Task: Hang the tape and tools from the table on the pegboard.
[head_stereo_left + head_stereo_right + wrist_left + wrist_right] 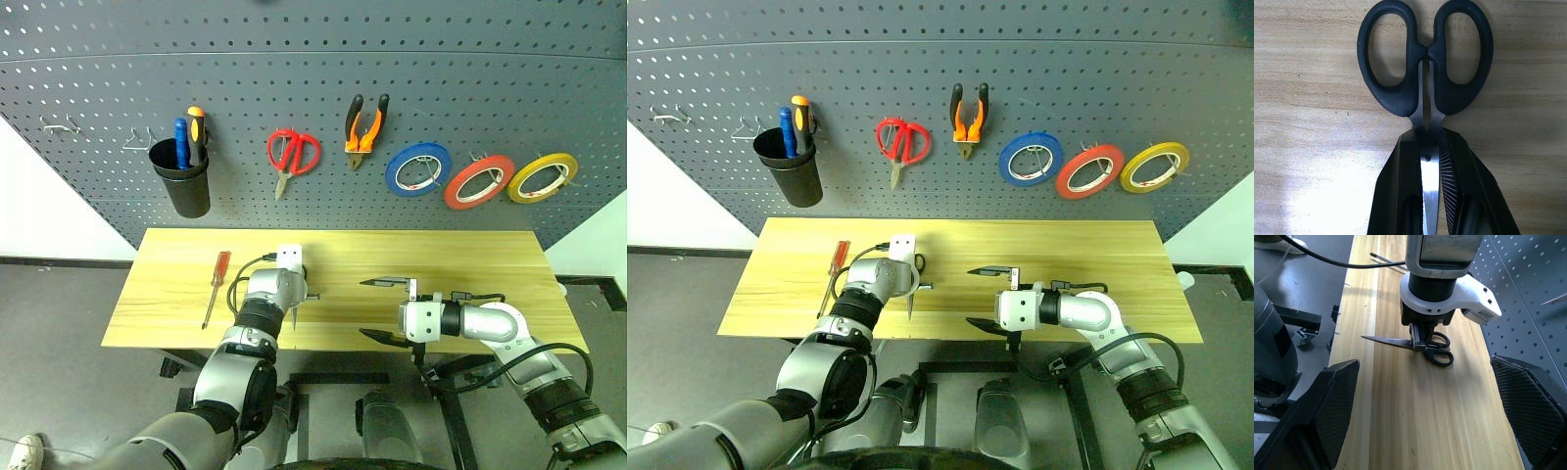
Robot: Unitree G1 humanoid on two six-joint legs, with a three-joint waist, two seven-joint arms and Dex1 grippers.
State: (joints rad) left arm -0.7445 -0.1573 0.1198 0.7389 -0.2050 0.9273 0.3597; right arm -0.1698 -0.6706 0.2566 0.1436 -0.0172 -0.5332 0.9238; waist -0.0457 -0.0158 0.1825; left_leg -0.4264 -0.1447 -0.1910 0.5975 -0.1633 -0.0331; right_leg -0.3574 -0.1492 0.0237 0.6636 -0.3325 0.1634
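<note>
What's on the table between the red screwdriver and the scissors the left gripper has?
Nothing: in the left eye view the table is bare wood between the red screwdriver and the black-handled scissors that the left gripper has clamped.

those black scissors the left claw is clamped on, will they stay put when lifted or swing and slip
The black-handled scissors are rigid steel and likely light. The left claw is shut on the smooth blades near the pivot, so they could slide or twist a little. With the long blades sticking out one side and the handles the other, they may tilt slightly.
</note>
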